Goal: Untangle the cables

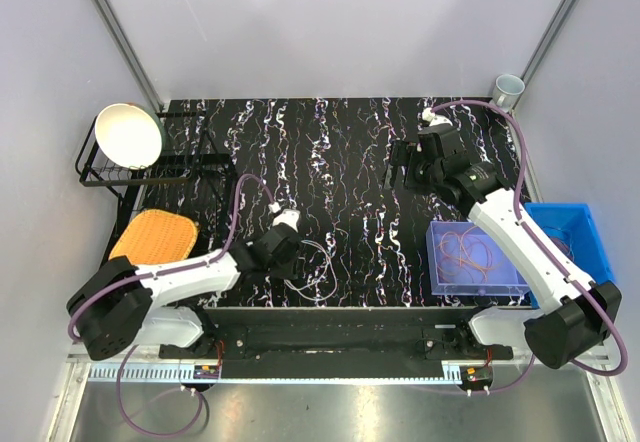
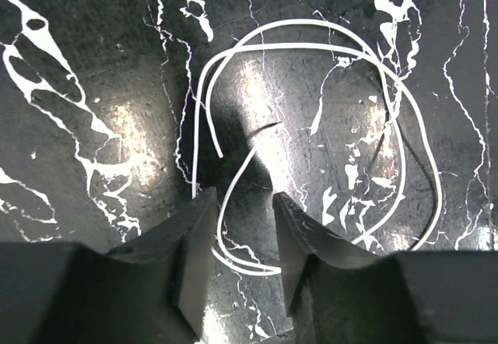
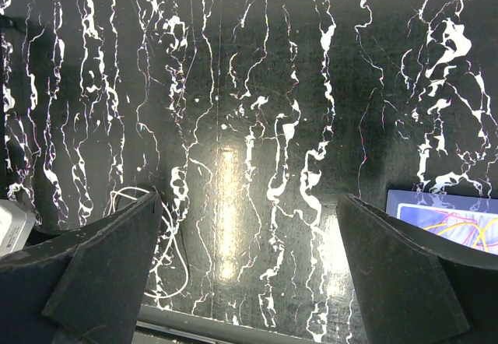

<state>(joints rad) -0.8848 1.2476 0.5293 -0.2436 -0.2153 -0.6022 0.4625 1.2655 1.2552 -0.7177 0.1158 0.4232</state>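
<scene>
A bunch of thin cables (image 1: 470, 252), mostly orange, lies coiled in a purple box (image 1: 478, 289) on the right of the black marbled surface (image 1: 340, 162); the right wrist view shows yellow and purple strands among them. One white wire (image 2: 299, 45) lies apart in loose loops near the front left. The left hand (image 2: 243, 204) is low over it, jaws narrowly parted, with a strand running through the gap unclamped. The right hand (image 3: 249, 198) hangs above bare surface further back, jaws spread wide, gripping nothing. A blue bin (image 1: 575, 227) sits just beside the box.
</scene>
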